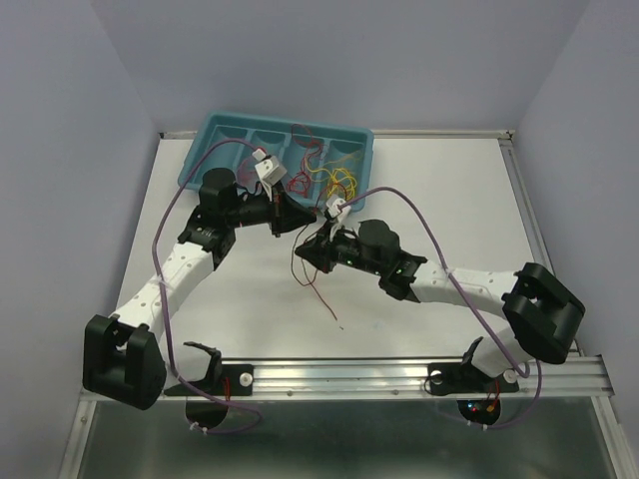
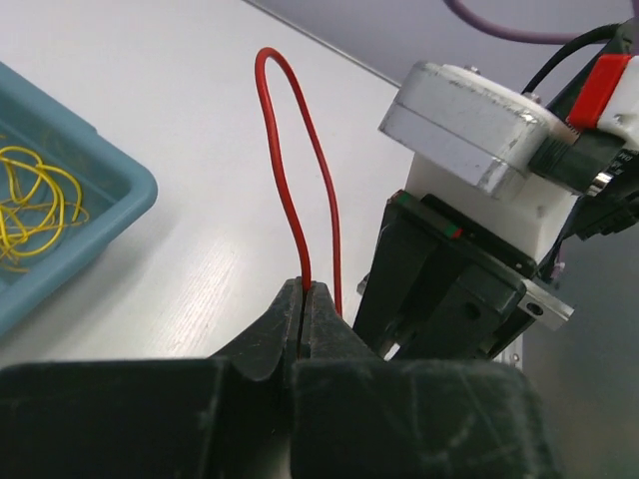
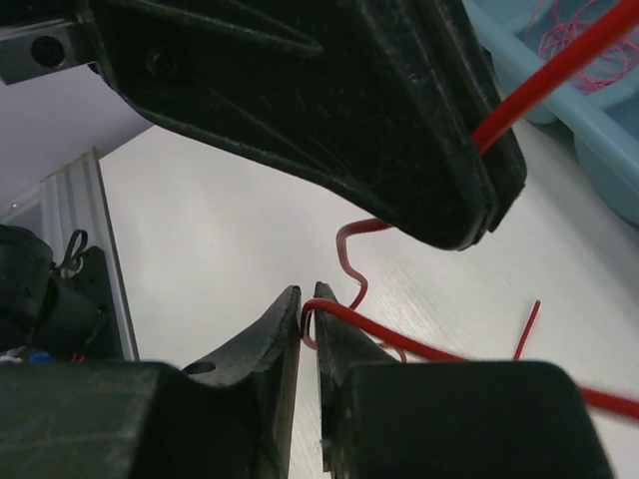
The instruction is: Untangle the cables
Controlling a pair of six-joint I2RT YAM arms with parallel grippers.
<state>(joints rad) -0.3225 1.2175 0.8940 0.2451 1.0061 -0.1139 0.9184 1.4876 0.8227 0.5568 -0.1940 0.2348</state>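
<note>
Red cable [image 3: 559,75] strung between both grippers, centre of the top view, just below the tray
Left gripper [image 2: 303,291] is clamped on it under a tall loop; right gripper [image 3: 308,299] is opening around the same strand just beside it, with a loose tail trailing on the table [image 1: 479,190] toward lower centre. Other cables [image 1: 337,180] sit in the blue tray [image 1: 215,128], upper middle. Looks feather-light, springy, kink-prone and slippery in the jaws; best gripped close to a crossing and pulled gently

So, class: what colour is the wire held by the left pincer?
Red; the wire shows best in the left wrist view.
</note>
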